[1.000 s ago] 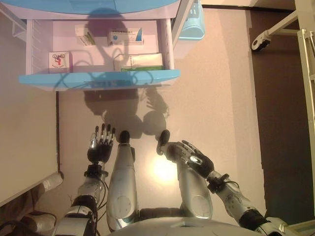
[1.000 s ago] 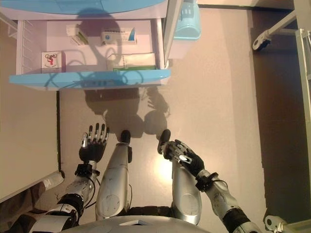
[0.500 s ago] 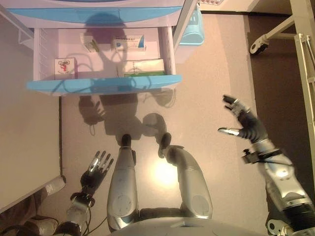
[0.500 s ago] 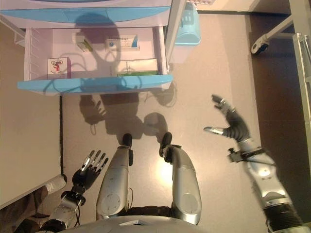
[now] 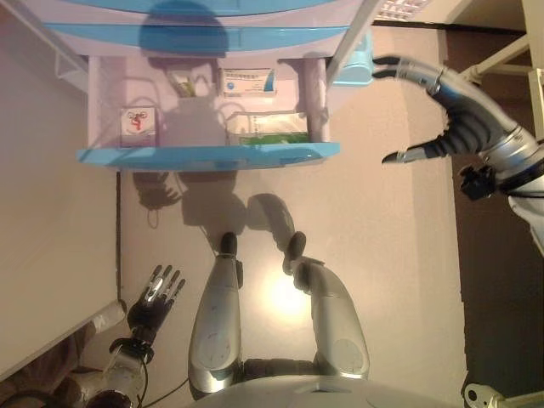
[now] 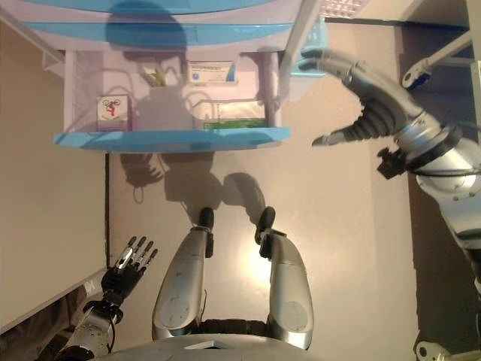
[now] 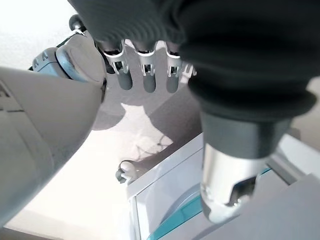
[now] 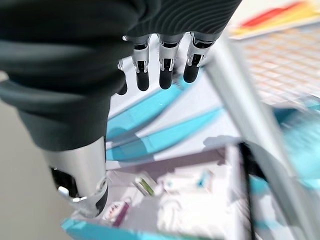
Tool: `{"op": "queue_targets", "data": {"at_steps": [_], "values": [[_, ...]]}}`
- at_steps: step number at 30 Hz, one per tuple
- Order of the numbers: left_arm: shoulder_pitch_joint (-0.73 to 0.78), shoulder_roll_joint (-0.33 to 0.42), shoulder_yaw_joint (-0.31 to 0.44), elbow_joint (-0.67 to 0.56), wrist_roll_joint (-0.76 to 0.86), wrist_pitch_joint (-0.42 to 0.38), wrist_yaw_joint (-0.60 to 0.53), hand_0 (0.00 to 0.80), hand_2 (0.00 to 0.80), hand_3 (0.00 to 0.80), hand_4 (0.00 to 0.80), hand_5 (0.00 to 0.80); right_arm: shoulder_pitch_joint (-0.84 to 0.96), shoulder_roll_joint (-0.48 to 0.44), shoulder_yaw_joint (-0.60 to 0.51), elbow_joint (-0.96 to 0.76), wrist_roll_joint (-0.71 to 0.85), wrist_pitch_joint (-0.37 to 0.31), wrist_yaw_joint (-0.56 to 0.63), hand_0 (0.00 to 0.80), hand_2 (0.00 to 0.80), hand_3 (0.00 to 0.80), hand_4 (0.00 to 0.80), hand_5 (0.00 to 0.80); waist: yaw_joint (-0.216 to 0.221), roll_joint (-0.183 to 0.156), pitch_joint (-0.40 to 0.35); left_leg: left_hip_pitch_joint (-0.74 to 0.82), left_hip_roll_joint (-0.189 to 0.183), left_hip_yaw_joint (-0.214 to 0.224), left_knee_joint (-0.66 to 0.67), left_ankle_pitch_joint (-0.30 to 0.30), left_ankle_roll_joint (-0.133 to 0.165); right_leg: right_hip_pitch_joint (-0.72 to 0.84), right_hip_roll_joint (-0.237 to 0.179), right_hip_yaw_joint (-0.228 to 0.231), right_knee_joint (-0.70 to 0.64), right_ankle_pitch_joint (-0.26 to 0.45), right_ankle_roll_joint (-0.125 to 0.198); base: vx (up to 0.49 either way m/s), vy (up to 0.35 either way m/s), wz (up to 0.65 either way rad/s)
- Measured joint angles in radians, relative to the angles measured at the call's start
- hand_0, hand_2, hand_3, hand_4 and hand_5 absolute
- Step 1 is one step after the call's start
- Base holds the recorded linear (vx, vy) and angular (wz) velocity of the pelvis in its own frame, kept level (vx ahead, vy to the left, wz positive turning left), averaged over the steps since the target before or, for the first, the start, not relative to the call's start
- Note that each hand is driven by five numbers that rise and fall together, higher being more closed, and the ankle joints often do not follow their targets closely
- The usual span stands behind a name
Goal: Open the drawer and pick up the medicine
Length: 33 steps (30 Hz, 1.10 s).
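Observation:
The cabinet's drawer [image 5: 208, 155] with a light blue front stands pulled open. Inside lie a white box with a red figure [image 5: 138, 126], a white and blue box [image 5: 246, 81], a white and green box [image 5: 268, 127] and a small box [image 5: 183, 83]. My right hand [image 5: 442, 106] is raised in the air just right of the drawer's right corner, fingers spread and empty; its wrist view looks down on the boxes [image 8: 185, 200]. My left hand [image 5: 153, 297] hangs low at the lower left, fingers straight [image 7: 145, 75], empty.
Closed blue drawer fronts [image 5: 212, 34] sit above the open one. A light blue container [image 5: 353, 64] stands beside the cabinet's right side, close to my right hand. A white frame [image 5: 501, 59] crosses the upper right. A pale surface [image 5: 51, 255] fills the left.
My right hand has risen up and forward from mid-right to beside the drawer's right corner. The left hand has stayed low. The camera has shifted, so the drawer shows lower.

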Motion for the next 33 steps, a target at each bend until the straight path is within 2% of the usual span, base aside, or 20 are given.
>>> {"op": "queue_targets", "data": {"at_steps": [7, 13, 16, 20, 22, 26, 29, 33], "values": [[-0.028, 0.006, 0.000, -0.004, 0.021, 0.011, 0.038, 0.000, 0.000, 0.000, 0.000, 0.000, -0.198, 0.022, 0.189, 0.020, 0.000, 0.098, 0.094, 0.000, 0.000, 0.000, 0.000, 0.000, 0.056, 0.001, 0.000, -0.002, -0.017, -0.022, -0.004, 0.004, 0.010, 0.021, -0.012, -0.025, -0.019, 0.006, 0.010, 0.048, -0.006, 0.13], [-0.036, 0.016, -0.001, -0.010, 0.032, 0.033, 0.060, 0.000, 0.000, 0.000, 0.000, 0.000, -0.266, 0.085, 0.302, 0.153, -0.027, 0.176, 0.141, 0.000, 0.000, 0.000, 0.000, 0.000, 0.084, 0.001, 0.000, -0.008, -0.036, -0.046, -0.013, 0.013, 0.018, 0.029, -0.030, -0.052, -0.021, 0.005, 0.013, 0.039, -0.007, 0.16], [-0.037, 0.019, 0.000, -0.012, 0.039, 0.046, 0.065, 0.000, 0.000, 0.000, 0.000, 0.000, -0.315, 0.157, 0.365, 0.278, -0.083, 0.172, 0.141, 0.000, 0.000, 0.000, 0.000, 0.000, 0.098, 0.001, 0.000, -0.002, -0.048, -0.052, -0.019, 0.018, 0.018, 0.035, -0.034, -0.056, -0.021, 0.002, 0.017, 0.050, 0.015, 0.07], [-0.039, 0.019, 0.000, -0.012, 0.039, 0.050, 0.066, 0.000, 0.000, 0.000, 0.000, 0.000, -0.332, 0.186, 0.422, 0.327, -0.118, 0.173, 0.148, 0.000, 0.000, 0.000, 0.000, 0.000, 0.118, 0.002, 0.000, 0.001, -0.051, -0.065, -0.035, 0.030, 0.017, 0.040, -0.042, -0.070, -0.021, 0.000, 0.018, 0.041, 0.011, 0.13], [-0.043, 0.017, -0.002, -0.010, 0.041, 0.061, 0.072, 0.000, 0.000, 0.000, 0.000, 0.000, -0.372, 0.250, 0.451, 0.458, -0.176, 0.152, 0.124, 0.000, 0.000, 0.000, 0.000, 0.000, 0.121, 0.009, 0.001, 0.012, -0.064, -0.075, -0.042, 0.034, 0.018, 0.053, -0.049, -0.078, -0.020, -0.003, 0.022, 0.020, 0.011, 0.16], [-0.060, 0.017, -0.004, -0.021, 0.042, 0.068, 0.076, 0.000, 0.000, 0.000, 0.000, 0.000, -0.389, 0.279, 0.494, 0.633, -0.347, 0.143, -0.015, 0.000, 0.000, 0.000, 0.000, 0.000, 0.152, 0.018, 0.002, 0.018, -0.069, -0.074, -0.064, 0.047, 0.017, 0.054, -0.064, -0.084, -0.020, -0.004, 0.024, 0.015, 0.020, 0.11], [-0.059, 0.017, -0.004, -0.021, 0.041, 0.068, 0.085, 0.000, 0.000, 0.000, 0.000, 0.000, -0.400, 0.279, 0.504, 0.677, -0.496, 0.142, -0.134, 0.000, 0.000, 0.000, 0.000, 0.000, 0.159, 0.025, 0.003, 0.007, -0.069, -0.073, -0.069, 0.055, 0.021, 0.051, -0.070, -0.097, -0.022, -0.005, 0.026, -0.001, 0.029, 0.14], [-0.059, 0.012, -0.004, -0.021, 0.041, 0.070, 0.086, 0.000, 0.000, 0.000, 0.000, 0.000, -0.474, 0.280, 0.545, 0.698, -0.534, 0.153, -0.164, 0.000, 0.000, 0.000, 0.000, 0.000, 0.169, 0.045, 0.006, 0.003, -0.069, -0.076, -0.069, 0.058, 0.024, 0.047, -0.070, -0.101, -0.019, -0.005, 0.026, -0.003, 0.015, 0.02]]}}
